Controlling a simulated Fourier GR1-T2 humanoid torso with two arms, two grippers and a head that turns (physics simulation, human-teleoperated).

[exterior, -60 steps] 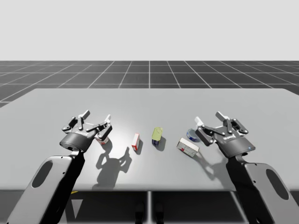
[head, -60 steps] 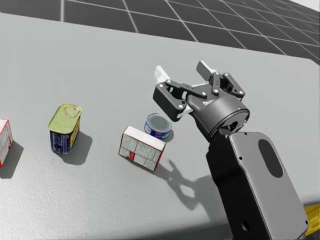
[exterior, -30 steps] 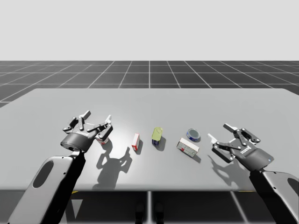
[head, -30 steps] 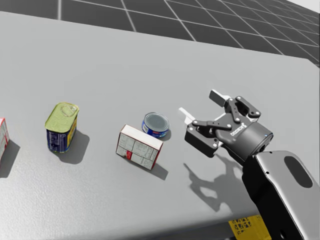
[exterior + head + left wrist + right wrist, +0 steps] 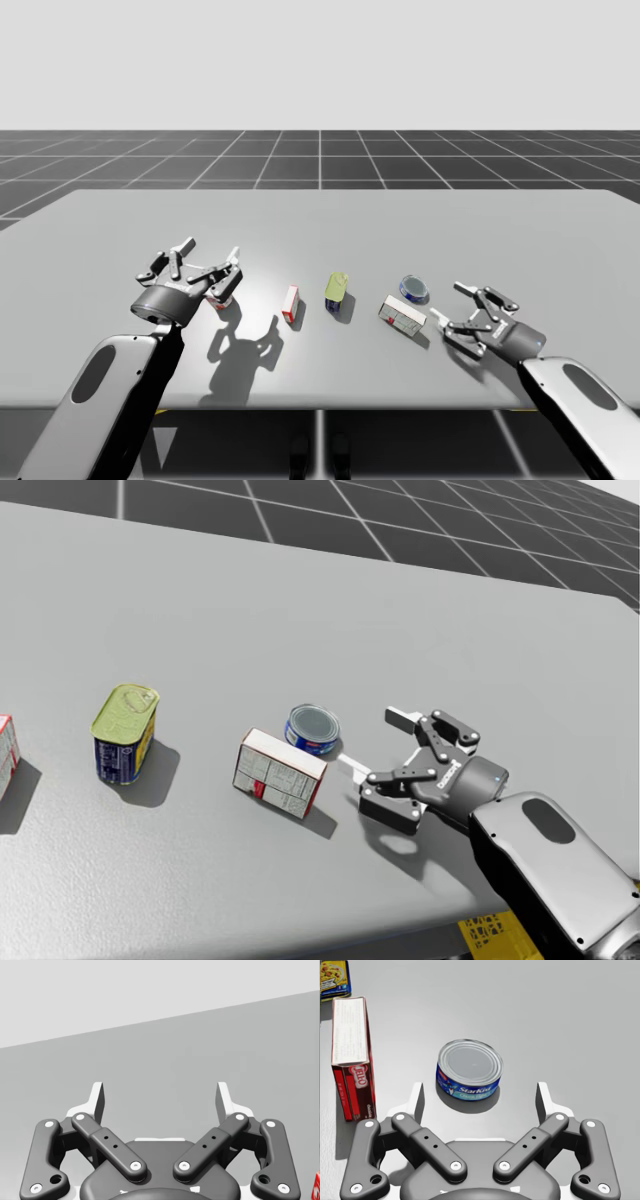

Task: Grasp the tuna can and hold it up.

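The tuna can (image 5: 414, 288) (image 5: 313, 729) is short and round, with a blue label and a silver lid, and stands upright on the grey table (image 5: 320, 220). My right gripper (image 5: 450, 303) (image 5: 376, 741) hovers low over the table just right of the can, pointing at it, open. In the right wrist view the tuna can (image 5: 470, 1070) stands just ahead of the right gripper (image 5: 480, 1097), in line with the gap and not between the fingers. My left gripper (image 5: 208, 250) (image 5: 160, 1097) is open and empty at the table's left.
A red and white box (image 5: 402, 314) (image 5: 282, 773) (image 5: 351, 1055) lies close beside the can. Further left stand a green-lidded blue tin (image 5: 337, 290) (image 5: 125, 733), a small red box (image 5: 291, 302) and a red and white can (image 5: 220, 297) by my left gripper.
My right gripper drew back from above the can toward the front right, then dropped low to the table and came in beside the can. The left arm stayed still.
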